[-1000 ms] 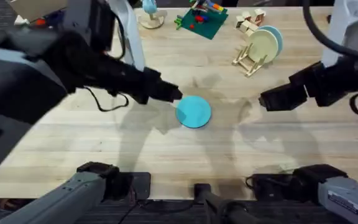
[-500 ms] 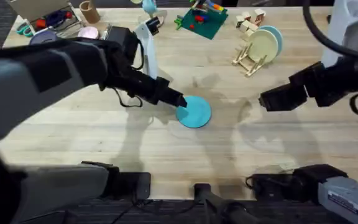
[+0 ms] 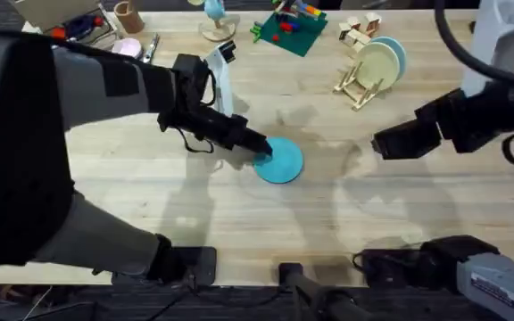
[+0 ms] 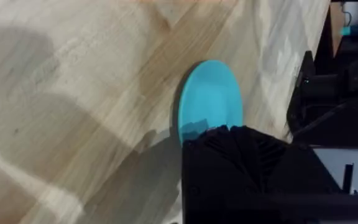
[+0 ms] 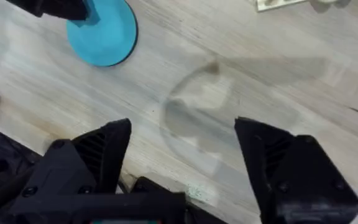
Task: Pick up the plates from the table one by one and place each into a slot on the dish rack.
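Step in hand: pickup of plate 2 of 2. The cream plate already stands upright in the rack at the far right of the tabletop, with a paler blue plate slotted just behind it. The turquoise plate lies flat near the middle of the tabletop, not yet lifted.

Left hand is at the plate's left rim, touching or just over its edge. In the left wrist view the hand's black body covers the near part of the plate; its fingers are shut together, but I cannot tell whether they are clamped on the rim.

Right hand hovers well to the right of the plate, fingers spread wide apart, nothing between them, bare wood below. In the right wrist view the plate sits off ahead with the left hand's tip at its edge.

Judgement on next move: a thin plate lying flat gives little to grip. The left hand needs to press on the rim with its shut fingers to tip the plate up, then the right hand needs a firm close on the raised edge, a lift, and a carry to a free slot in the rack, with the plate turned upright to drop between pegs
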Robot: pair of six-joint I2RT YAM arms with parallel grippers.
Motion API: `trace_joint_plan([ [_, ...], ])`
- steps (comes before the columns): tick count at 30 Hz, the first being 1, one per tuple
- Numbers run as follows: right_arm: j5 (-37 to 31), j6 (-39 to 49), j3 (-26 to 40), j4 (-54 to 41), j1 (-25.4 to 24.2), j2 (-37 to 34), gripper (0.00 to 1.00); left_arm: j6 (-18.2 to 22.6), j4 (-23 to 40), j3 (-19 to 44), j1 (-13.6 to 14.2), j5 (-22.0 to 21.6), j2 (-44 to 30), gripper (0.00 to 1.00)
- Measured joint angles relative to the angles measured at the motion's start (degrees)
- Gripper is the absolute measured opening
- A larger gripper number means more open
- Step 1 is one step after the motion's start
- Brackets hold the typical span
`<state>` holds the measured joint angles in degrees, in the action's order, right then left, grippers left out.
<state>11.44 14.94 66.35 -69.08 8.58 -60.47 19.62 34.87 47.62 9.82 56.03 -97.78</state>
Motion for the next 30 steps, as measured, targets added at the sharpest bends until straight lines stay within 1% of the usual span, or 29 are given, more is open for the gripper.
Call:
trace_joint_plan([
  [6,0.0,0.0,0.0,0.0,0.0,0.0,0.995,0.0,-3.0,0.0,0.0,0.5,0.0,0.041],
  [10,0.0,0.0,0.0,0.0,0.0,0.0,0.995,-0.1,-3.4,0.0,0.0,0.5,0.0,0.041],
  [15,0.0,0.0,0.0,0.0,0.0,0.0,0.995,-0.1,-4.0,0.0,0.0,-0.8,-0.2,0.04],
  [21,0.0,0.0,0.0,0.0,0.0,-0.2,0.995,0.0,-5.4,0.0,0.0,-0.7,-3.0,0.04],
  [26,0.0,0.0,0.0,0.0,0.0,-2.0,0.995,0.0,-6.1,0.0,-0.1,1.0,-5.1,0.04],
  [30,0.0,0.0,0.0,0.0,0.0,-2.5,0.995,0.2,-6.6,0.0,-0.1,3.8,-7.2,0.04],
])
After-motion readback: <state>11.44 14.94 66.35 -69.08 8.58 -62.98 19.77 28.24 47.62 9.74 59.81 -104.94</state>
